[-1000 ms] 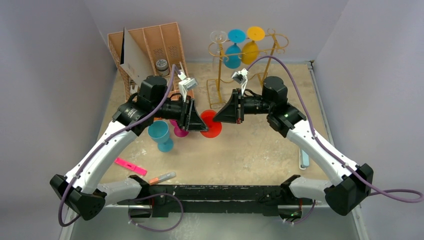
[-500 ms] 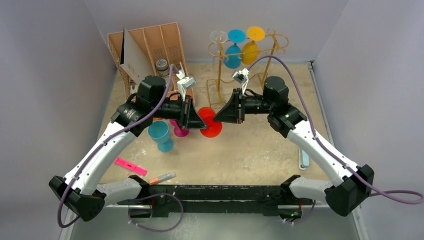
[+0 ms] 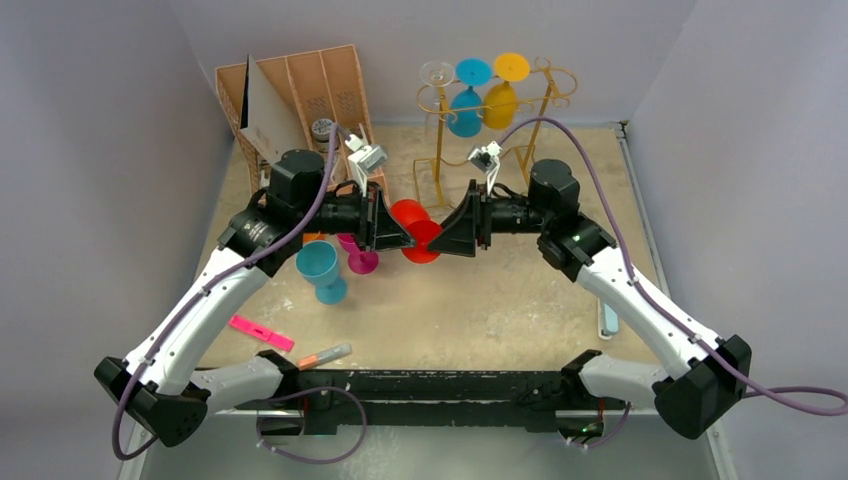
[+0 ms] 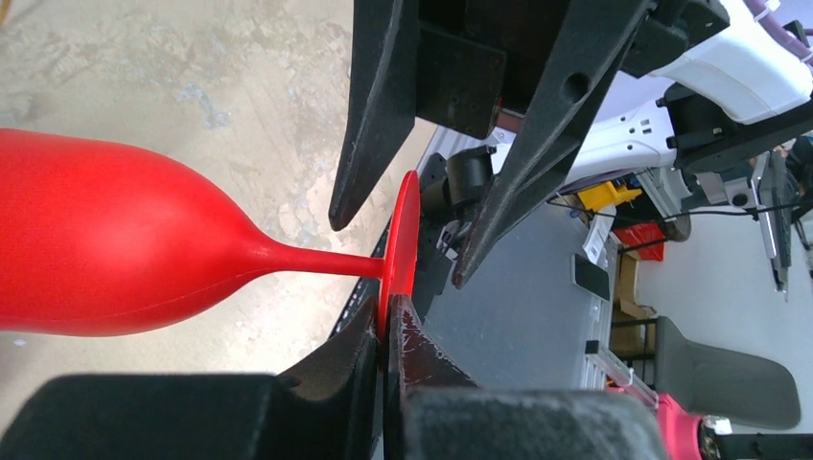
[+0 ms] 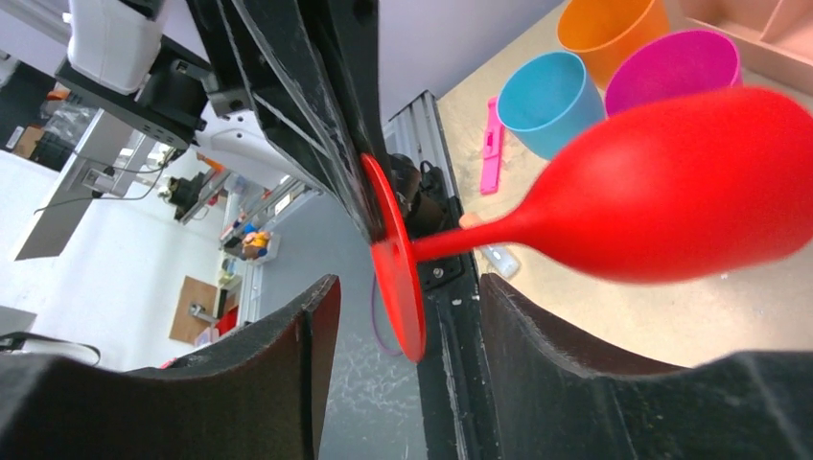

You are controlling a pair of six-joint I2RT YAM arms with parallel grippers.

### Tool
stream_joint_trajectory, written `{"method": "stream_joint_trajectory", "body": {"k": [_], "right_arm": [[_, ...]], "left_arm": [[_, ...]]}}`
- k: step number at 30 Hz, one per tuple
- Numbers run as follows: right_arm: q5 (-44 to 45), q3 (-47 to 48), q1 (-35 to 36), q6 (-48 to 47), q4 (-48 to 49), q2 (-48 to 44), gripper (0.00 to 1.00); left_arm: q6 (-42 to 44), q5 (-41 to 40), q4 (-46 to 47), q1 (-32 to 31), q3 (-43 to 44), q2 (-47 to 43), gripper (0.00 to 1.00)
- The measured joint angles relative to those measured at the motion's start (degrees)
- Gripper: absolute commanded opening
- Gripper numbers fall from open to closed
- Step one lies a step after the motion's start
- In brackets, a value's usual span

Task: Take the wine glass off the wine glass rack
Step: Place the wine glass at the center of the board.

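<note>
A red wine glass (image 3: 408,222) hangs sideways in the air between my two grippers over the middle of the table. My left gripper (image 4: 388,318) is shut on the rim of its flat foot (image 4: 403,230), with the bowl (image 4: 105,240) sticking out to the left. My right gripper (image 5: 407,287) is open, its fingers (image 5: 288,345) on either side of the foot (image 5: 393,259) without touching it. The gold wine glass rack (image 3: 545,95) stands at the back, with clear, blue and yellow glasses hanging from it.
A tan slotted organiser (image 3: 310,85) stands at the back left. A blue cup (image 3: 320,268) and a magenta cup (image 3: 360,260) sit under the left arm, an orange cup (image 5: 614,29) beside them. A pink marker (image 3: 260,333) and an orange-tipped marker (image 3: 325,354) lie near the front.
My left gripper has shut on the glass's foot and my right gripper has opened off it. The glass has shifted slightly up and toward the left arm.
</note>
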Motion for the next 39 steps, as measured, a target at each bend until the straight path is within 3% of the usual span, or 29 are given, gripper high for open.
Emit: {"method": "stream_joint_trajectory", "body": {"k": [3,6,10,18,21,25,27,31,36,39], "right_arm": [[0.6,-2.4,0.0,1.3,0.4,-1.6,0.58],[1.6,-4.2,0.0,2.8,1.4,-2.6,0.48],[2.1,-5.2,0.0,6.5,4.7,-2.5,0.24],[2.6,-8.0,0.0,19.2,20.3,1.9,0.01],[2.1,-8.4,-0.1,20.9,23.1,2.7,0.01],[1.7,-8.5,-0.1,21.0,24.1,2.8,0.24],[2.0,-8.6,-0.1,21.2,24.1,2.8,0.25],[2.0,-8.6,0.0,21.2,24.1,2.8,0.2],[1.4,-8.7,0.0,21.2,23.7,2.8,0.02],[1.0,-8.7,0.0,20.9,24.2,2.6,0.0]], "left_arm": [[0.0,-1.6,1.1,0.0,-0.4,-1.0,0.0],[0.0,-2.6,2.4,0.0,-1.2,-2.2,0.0],[0.0,-3.4,4.0,0.0,-1.9,-2.5,0.0],[0.2,-6.0,4.9,0.3,-2.3,-2.5,0.0],[0.2,-6.9,4.9,0.4,-2.3,-2.6,0.0],[0.2,-7.0,5.1,0.4,-2.3,-3.0,0.0],[0.3,-7.0,5.3,0.3,-2.3,-3.1,0.0],[0.7,-7.4,5.5,0.0,-2.3,-3.1,0.0],[1.1,-7.7,5.7,0.0,-2.3,-3.3,0.0],[1.0,-7.5,5.8,0.0,-2.5,-3.4,0.0]]}}
